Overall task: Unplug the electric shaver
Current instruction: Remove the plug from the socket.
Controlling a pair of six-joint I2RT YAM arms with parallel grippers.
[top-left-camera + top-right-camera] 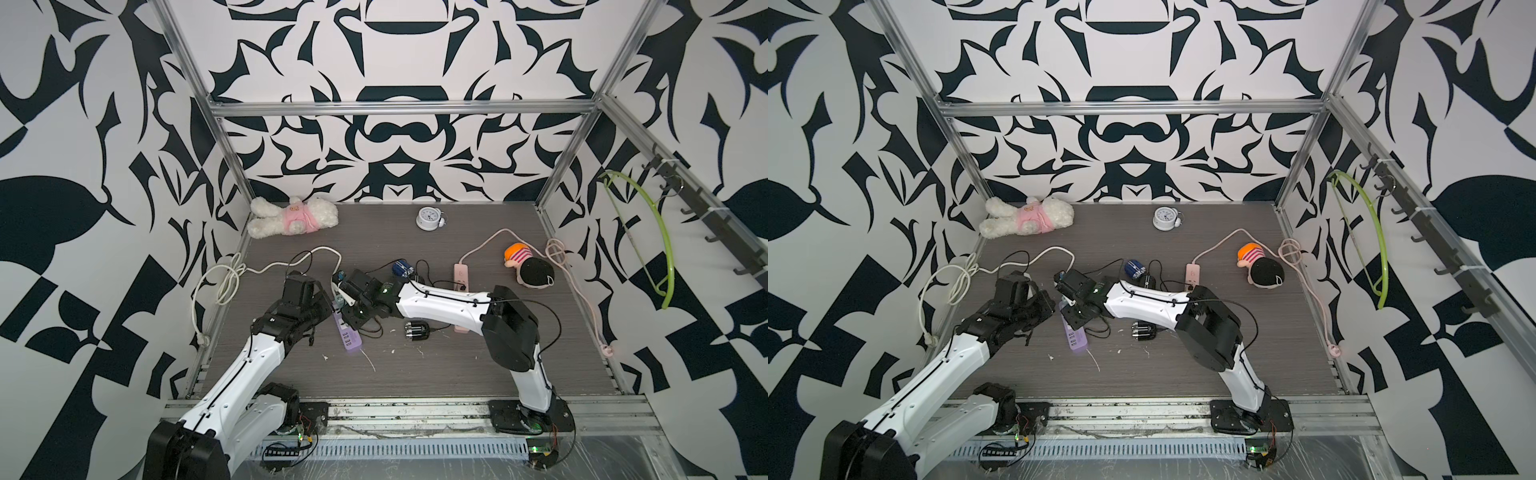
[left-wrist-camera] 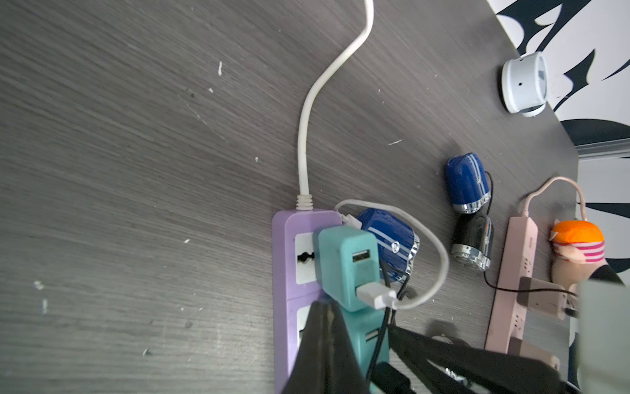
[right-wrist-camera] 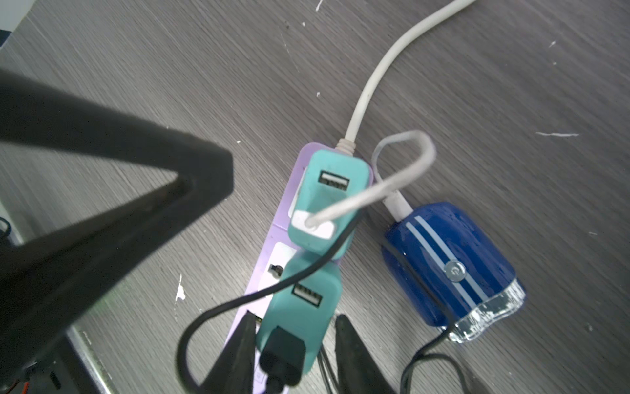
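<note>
Nothing is unplugged yet: the blue shaver (image 3: 450, 269) lies on the tabletop (image 3: 511, 102) just beside the purple strip (image 2: 284, 273), both teal adapters (image 3: 327, 204) seated, the left pincer (image 2: 324, 314) shut with its tip on the strip, the right pincer (image 3: 295, 319) narrow astride the black-lead adapter (image 3: 300, 296), grip unclear

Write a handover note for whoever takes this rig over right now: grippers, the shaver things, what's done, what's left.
Left gripper: shut, tip down at the purple power strip; contact unclear.
Right gripper: open, fingers either side of the teal adapter carrying the black cable, not clamped.
Blue shaver lies beside the strip, joined by a white cable to the second teal adapter.
Done: nothing unplugged; both adapters sit in the strip.
Left: close on the adapter and pull it out, probably with the strip held down. Which shaver the black cable feeds is not visible.
</note>
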